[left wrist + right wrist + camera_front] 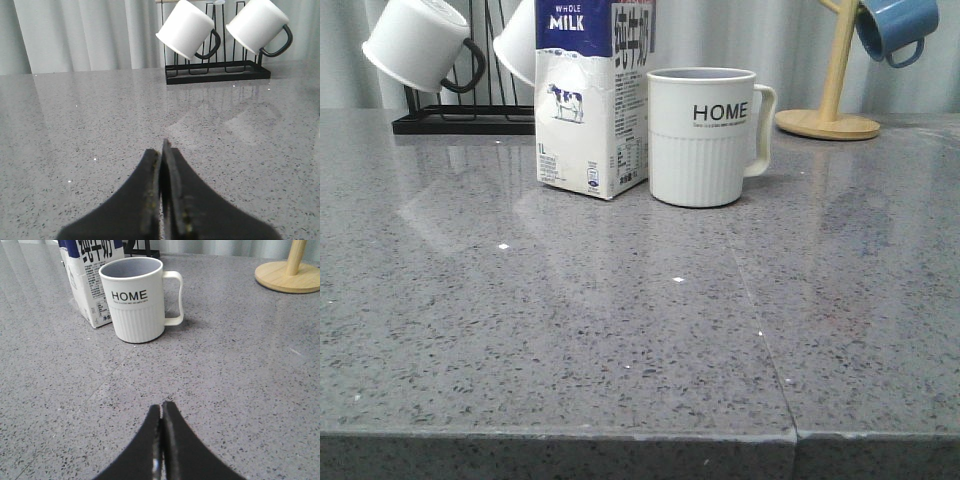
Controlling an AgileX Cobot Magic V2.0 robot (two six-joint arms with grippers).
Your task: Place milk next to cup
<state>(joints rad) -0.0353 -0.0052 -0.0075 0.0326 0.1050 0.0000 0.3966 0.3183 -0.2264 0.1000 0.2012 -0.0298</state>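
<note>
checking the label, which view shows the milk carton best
The front view: the milk shows two faces, lettering and cow, only its top cropped. The right wrist view catches just a side panel; the left wrist view misses it.

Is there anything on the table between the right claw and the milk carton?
Nothing visible lies directly between them. The right claw faces bare grey tabletop. The milk stands upright beyond it, with the cup close beside it.

Grey speckled stone countertop [620,340] with a seam running front to back, shiny enough to catch soft reflections. Pale curtains [75,35] hang along the back. A black wire mug rack [217,72] sits far left, a wooden mug tree [835,95] far right.
</note>
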